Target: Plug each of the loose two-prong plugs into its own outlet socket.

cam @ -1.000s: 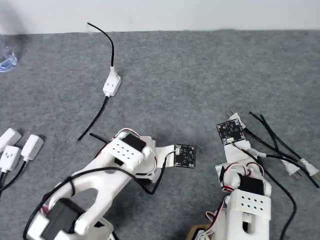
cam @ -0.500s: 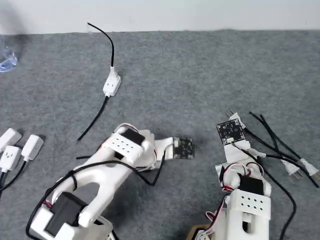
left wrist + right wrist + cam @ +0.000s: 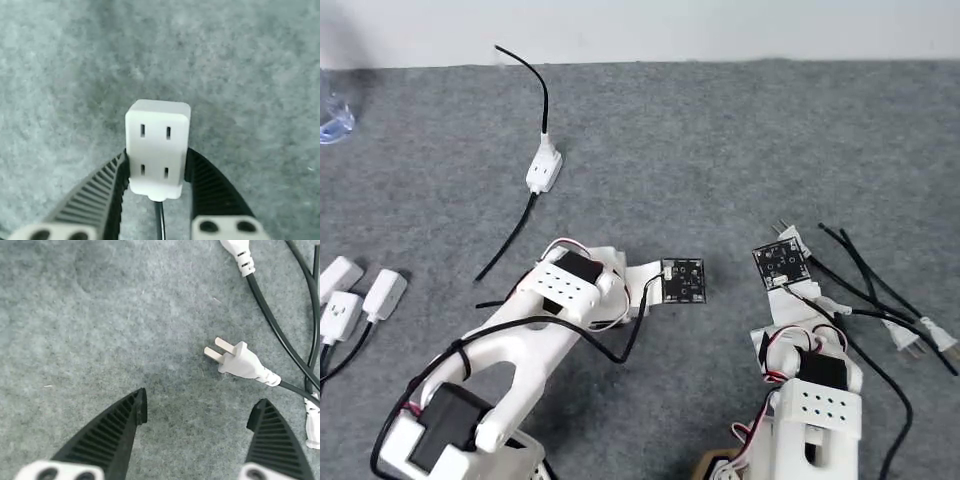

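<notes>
My left gripper [image 3: 158,172] is shut on a white outlet socket [image 3: 158,145], its black fingers [image 3: 102,197] pressing both sides; the slotted face looks at the camera and a black cord leaves its rear. My right gripper [image 3: 199,409] stands open over the grey carpet, with a loose white two-prong plug [image 3: 241,361] lying just beyond its fingertips. A second plug [image 3: 235,249] lies farther off. In the high view the left arm [image 3: 570,290] is at the lower middle and the right arm [image 3: 810,390] at the lower right, beside more loose plugs [image 3: 912,342].
A socket [image 3: 543,168] with a cord plugged in lies at the back left. Three more white sockets [image 3: 360,296] sit at the left edge. Black cables [image 3: 865,285] trail across the right side. Bare carpet stretches between the arms and the back wall.
The left arm's wrist has swung a little toward the back of the table, and its gripper has closed on the socket. The right arm has stayed still.
</notes>
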Robot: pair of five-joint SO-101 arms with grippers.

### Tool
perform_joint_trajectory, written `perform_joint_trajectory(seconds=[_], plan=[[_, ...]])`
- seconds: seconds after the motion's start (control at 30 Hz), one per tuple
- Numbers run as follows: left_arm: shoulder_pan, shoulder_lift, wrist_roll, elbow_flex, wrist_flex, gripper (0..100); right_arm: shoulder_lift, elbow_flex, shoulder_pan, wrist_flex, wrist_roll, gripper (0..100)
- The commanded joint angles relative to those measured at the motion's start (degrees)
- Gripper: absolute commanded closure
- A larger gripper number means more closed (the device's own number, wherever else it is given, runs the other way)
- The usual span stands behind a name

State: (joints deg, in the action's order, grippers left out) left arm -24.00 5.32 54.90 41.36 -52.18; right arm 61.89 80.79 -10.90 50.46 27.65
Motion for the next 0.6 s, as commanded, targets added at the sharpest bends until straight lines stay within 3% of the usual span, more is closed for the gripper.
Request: perform_joint_trajectory(seconds=[0.0, 0.23, 0.47, 0.57], plan=[[1.1, 0.2, -3.9, -0.5, 2.3, 91, 0.1, -2.7, -0.7, -1.2, -0.4, 68.6], [0.8, 0.2, -4.0, 1.0, 1.8, 74, 0.1, -2.7, -0.7, -1.1, -0.4, 68.6], [0.6, 0.4, -4.0, 1.0, 1.6, 74, 0.1, -2.7, -0.7, -1.1, -0.4, 68.6], [0.1, 1.6, -4.2, -1.4, -2.7, 74, 0.1, -3.0, -0.7, -1.2, -0.4, 68.6]])
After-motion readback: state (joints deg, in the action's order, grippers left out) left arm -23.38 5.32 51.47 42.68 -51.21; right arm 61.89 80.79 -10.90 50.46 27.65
